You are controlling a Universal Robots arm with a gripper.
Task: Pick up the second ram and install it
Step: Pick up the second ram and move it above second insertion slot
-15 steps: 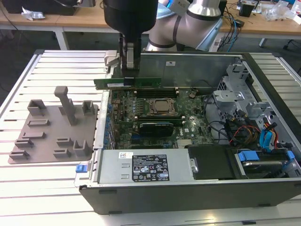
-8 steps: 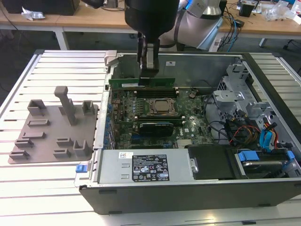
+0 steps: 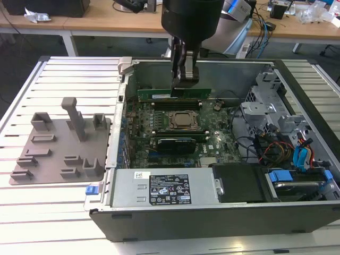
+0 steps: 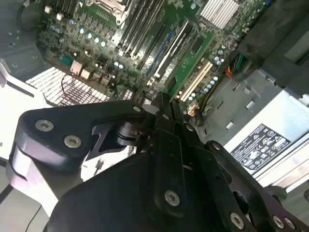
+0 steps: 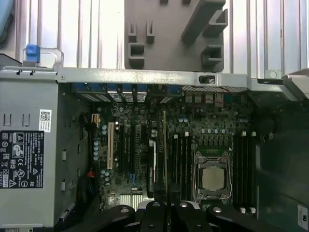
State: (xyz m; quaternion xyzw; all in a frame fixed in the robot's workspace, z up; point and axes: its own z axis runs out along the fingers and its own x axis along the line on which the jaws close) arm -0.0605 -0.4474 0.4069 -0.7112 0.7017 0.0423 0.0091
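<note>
The grey tray lies well off to the exterior view's left of the processor socket. Just beyond that socket, the gripper is clamped on the green memory stick, held edge-down over the motherboard.

The arm's gripper clamps the second ram edge-on above the motherboard of an open computer case, behind the CPU socket. A grey holder tray lies on the slatted table at the exterior view's left.
</note>
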